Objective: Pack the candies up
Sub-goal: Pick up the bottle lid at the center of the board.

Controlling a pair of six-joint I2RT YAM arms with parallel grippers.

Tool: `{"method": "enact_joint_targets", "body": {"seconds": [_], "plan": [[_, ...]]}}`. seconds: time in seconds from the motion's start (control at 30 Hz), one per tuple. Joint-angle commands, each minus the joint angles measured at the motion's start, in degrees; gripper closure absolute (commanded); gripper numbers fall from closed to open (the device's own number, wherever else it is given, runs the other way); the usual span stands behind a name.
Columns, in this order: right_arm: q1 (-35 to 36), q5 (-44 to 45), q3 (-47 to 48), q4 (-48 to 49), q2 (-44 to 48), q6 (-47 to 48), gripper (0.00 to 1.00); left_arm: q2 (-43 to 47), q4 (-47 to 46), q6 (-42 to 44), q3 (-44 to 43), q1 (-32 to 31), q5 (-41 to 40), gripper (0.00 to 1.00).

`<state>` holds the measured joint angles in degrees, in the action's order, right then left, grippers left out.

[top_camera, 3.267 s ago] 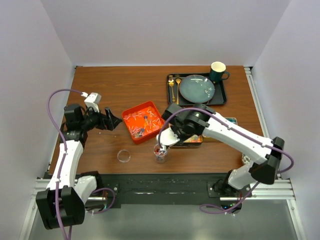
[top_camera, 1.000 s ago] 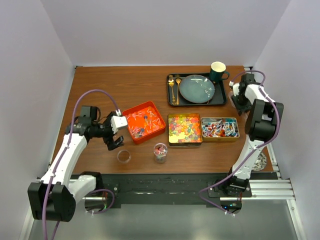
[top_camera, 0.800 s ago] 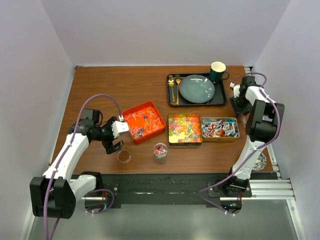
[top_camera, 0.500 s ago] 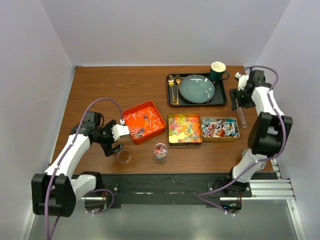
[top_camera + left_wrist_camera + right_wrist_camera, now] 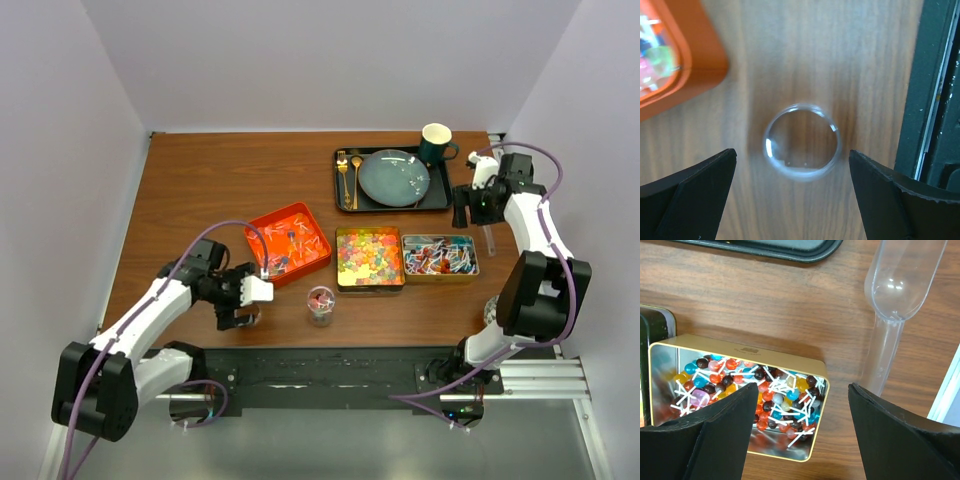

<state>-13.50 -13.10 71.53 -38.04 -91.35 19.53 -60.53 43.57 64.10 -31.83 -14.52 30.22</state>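
Observation:
The candies lie in three containers: wrapped pieces in an orange tray (image 5: 288,243), gummy bits in a gold tin (image 5: 370,257), and small lollipops in a second gold tin (image 5: 440,255) (image 5: 735,390). A small clear cup (image 5: 321,303) near the front holds some candies. My left gripper (image 5: 238,308) (image 5: 792,167) hangs open over a clear round lid (image 5: 248,316) (image 5: 801,141), one finger on each side, not touching it. My right gripper (image 5: 461,208) (image 5: 802,432) is open above the table by the lollipop tin. A clear plastic scoop (image 5: 487,240) (image 5: 895,295) lies loose beside it.
A black tray (image 5: 345,195) at the back carries a teal plate (image 5: 394,177), gold cutlery (image 5: 350,172) and a dark mug (image 5: 436,143). The black rail (image 5: 940,100) of the table's front edge runs close to the clear lid. A white rail lines the right edge (image 5: 512,200).
My right gripper has opened and let go of the scoop, which now lies on the table. My left arm has swung forward and right over the clear lid.

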Motion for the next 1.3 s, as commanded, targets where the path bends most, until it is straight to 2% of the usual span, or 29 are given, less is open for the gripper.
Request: {"method": "enact_joint_targets", "body": {"seconds": [0.0,0.27,0.47,0.57,0.6,0.73,0.8,0.97,1.13,1.27], "plan": [[0.14,-2.01,-0.77,2.1,2.67,-0.02,0.24,-0.2,-4.02,-0.2,2.56,-2.7,-1.56,0.0],[0.14,-3.07,0.54,0.69,2.14,0.16,0.25,-1.78,-8.32,-2.13,5.73,-4.2,-2.45,0.0],[0.57,-4.3,1.42,0.51,1.09,-1.69,0.27,-2.4,-10.96,-3.54,5.38,-4.37,-2.01,0.11],[1.1,-4.56,1.69,0.51,0.74,-2.04,0.28,-3.1,-10.53,-3.28,4.77,-4.37,-1.39,0.28],[1.28,-4.65,1.69,0.6,0.65,-2.21,0.28,-3.27,-10.0,-2.93,4.59,-4.37,-1.22,0.37],[1.89,-4.74,1.77,0.34,0.12,-2.57,0.29,-4.07,-4.66,-1.43,2.58,-4.37,-0.25,0.53],[2.07,-4.74,2.12,-0.01,0.21,-2.39,0.29,-3.11,-1.4,-0.38,0.3,-4.37,1.16,0.53],[2.69,-4.65,2.91,-0.45,0.21,-2.04,0.3,0.94,8.8,1.29,-12.53,-4.46,7.38,0.49],[3.47,-5.53,3.44,-0.37,-0.4,-2.3,0.3,-3.52,14.42,-0.46,-25.8,-6.74,11.17,0.48],[4.0,-5.88,4.41,-0.28,-1.37,-2.91,0.3,-6.78,13.56,-4.4,-32.67,-11.04,12.06,0.43]]}}
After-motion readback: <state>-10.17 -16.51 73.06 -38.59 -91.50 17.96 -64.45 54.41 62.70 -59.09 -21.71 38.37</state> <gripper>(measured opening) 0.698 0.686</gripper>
